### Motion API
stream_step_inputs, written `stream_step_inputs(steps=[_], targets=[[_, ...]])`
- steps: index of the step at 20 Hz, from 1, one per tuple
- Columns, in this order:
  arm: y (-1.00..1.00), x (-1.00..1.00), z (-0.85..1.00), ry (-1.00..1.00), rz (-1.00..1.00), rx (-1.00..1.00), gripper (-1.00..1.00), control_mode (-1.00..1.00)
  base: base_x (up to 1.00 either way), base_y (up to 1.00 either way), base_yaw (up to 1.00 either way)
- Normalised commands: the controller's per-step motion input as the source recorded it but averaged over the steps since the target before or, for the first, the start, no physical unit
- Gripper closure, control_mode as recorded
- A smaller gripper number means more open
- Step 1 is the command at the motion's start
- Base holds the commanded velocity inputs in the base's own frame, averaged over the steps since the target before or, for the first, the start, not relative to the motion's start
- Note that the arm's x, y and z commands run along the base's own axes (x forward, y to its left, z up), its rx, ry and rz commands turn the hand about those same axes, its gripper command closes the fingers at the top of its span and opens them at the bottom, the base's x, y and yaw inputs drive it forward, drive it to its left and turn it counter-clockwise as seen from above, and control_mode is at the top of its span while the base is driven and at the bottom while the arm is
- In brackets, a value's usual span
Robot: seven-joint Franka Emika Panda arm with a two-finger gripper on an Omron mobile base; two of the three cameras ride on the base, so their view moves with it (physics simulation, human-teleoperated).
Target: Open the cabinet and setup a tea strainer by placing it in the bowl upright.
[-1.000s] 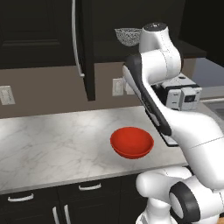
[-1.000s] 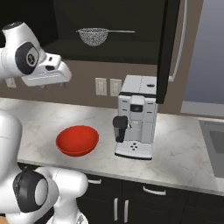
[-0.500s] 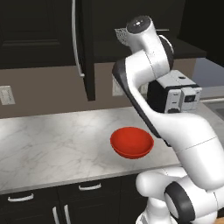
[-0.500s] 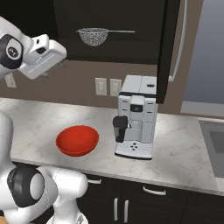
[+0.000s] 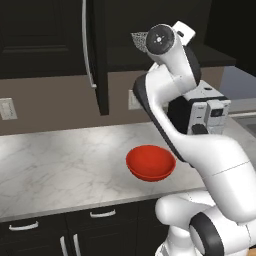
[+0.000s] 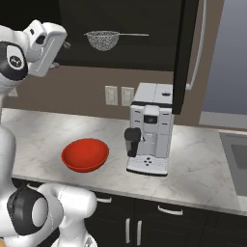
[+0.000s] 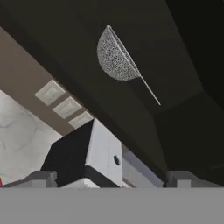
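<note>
Near-black panelled wall cabinet (image 6: 144, 34) stands open, door (image 6: 185, 53) swung out with its long silver bar handle (image 6: 198, 46). Inside on the shelf sits the small silver-grey mesh tea strainer (image 6: 102, 40), thin straight handle pointing right; in the left base view the arm's wrist hides its handle and about half of its mesh (image 5: 139, 39). End effector (image 7: 111, 177): only the two dark fingertips show at the hand view's bottom edge, spread wide apart, nothing between them, well short of the strainer (image 7: 116, 57). Glossy red round bowl (image 5: 150, 162) sits empty on the grey-white marble worktop (image 5: 60, 165), left of the white and black coffee machine (image 6: 149, 129). Versus half a second ago, the wrist has risen and swung closer to the cabinet opening; bowl, strainer and machine unchanged. Low drawers' (image 5: 60, 225) fronts are cut off at the frame edge.
</note>
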Motion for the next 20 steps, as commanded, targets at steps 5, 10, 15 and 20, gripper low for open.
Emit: stream_step_inputs(steps=[5, 10, 15, 20], targets=[[-0.01, 0.13, 0.6, 0.0, 0.04, -0.11, -1.0, -1.0, 0.0, 0.0, 0.0], [0.0, 0.15, 0.03, 0.01, 0.0, -0.06, -1.0, -1.0, 0.0, 0.0, 0.0], [0.0, 0.13, 0.0, 0.0, 0.0, 0.0, -1.0, -1.0, 0.0, 0.0, 0.0], [0.02, 0.2, -0.01, 0.0, 0.0, 0.0, -1.0, -1.0, 0.0, 0.0, 0.0]])
